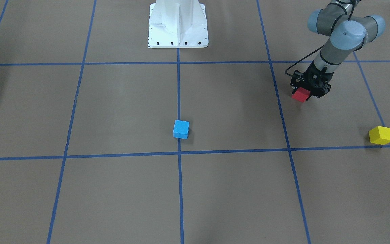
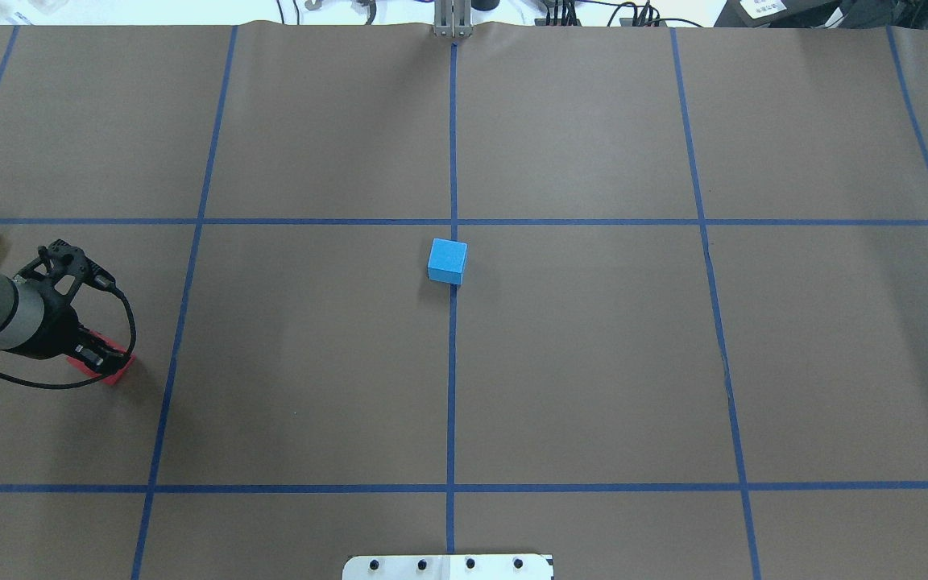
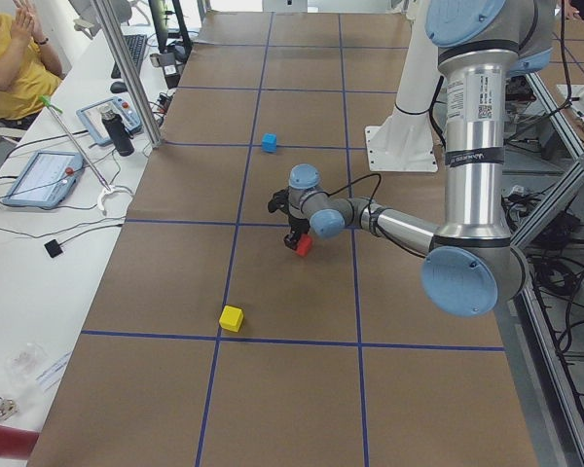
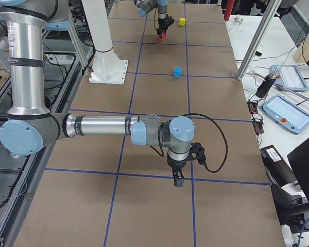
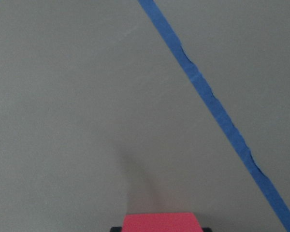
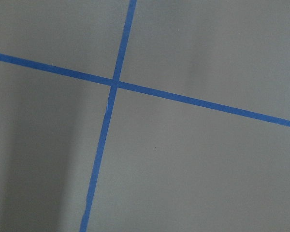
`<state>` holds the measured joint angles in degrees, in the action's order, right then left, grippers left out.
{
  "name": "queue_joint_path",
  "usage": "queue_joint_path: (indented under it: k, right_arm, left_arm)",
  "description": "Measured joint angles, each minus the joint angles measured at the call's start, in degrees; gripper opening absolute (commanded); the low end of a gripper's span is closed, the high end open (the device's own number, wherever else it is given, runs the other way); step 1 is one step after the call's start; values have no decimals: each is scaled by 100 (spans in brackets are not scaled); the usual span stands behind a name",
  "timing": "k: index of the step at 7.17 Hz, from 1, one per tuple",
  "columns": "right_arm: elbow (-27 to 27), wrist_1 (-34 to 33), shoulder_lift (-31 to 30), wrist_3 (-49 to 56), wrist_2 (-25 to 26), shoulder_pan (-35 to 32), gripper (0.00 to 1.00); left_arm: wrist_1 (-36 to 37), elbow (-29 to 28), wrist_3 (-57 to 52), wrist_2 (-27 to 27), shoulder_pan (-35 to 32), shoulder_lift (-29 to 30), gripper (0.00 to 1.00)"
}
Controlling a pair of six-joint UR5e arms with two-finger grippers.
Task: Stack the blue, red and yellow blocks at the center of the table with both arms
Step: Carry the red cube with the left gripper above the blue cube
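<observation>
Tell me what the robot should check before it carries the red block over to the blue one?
1. Red block sits between the fingers of the left gripper: ok.
2. Red block lifted off the table: not yet.
3. Blue block waits on the middle line with nothing on top: ok.
4. Yellow block is off to the side, not between red and blue: ok.
5. Right gripper is far from the blue block: ok.
6. Right gripper open and ready: cannot tell.
</observation>
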<state>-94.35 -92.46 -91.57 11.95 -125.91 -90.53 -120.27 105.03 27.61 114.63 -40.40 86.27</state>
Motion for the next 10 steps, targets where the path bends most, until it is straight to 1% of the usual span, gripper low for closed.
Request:
queue_joint_path:
  k: [1,2,3,4,5,6,7,8,10]
  right_arm:
    - [10,0,0,0,1,0,100]
    - [22,0,-1,-2,-4,0,100]
    - [26,-2,-1,-6,-9,0,100]
    - [37,-6,-1,-6,-12,0,100]
    - [53,-6,-1,-5,-12,0,100]
    - [76,-3,-1,-6,-15,0,100]
    - [103,-1,-1,-8,-19,0,100]
    - [119,0,-1,-8,-20,0,100]
    - [136,0,-1,-9,-27,0,100]
  left_arm:
    - [65,276,20,-41,-25,-37,0]
    - [328,588,81,-53,-52,-20,0]
    - [870,882,196,-62,-89,182,0]
    - [1538,1034,391,-68,-137,668,0]
    - [2372,1051,671,-75,-156,1419,0]
    - [3278,946,942,-84,-153,2314,0]
    - [3867,662,1279,-86,-137,3132,0]
    - [4108,197,1641,-84,-110,3843,0]
    - [4198,-1077,2007,-82,-47,5128,0]
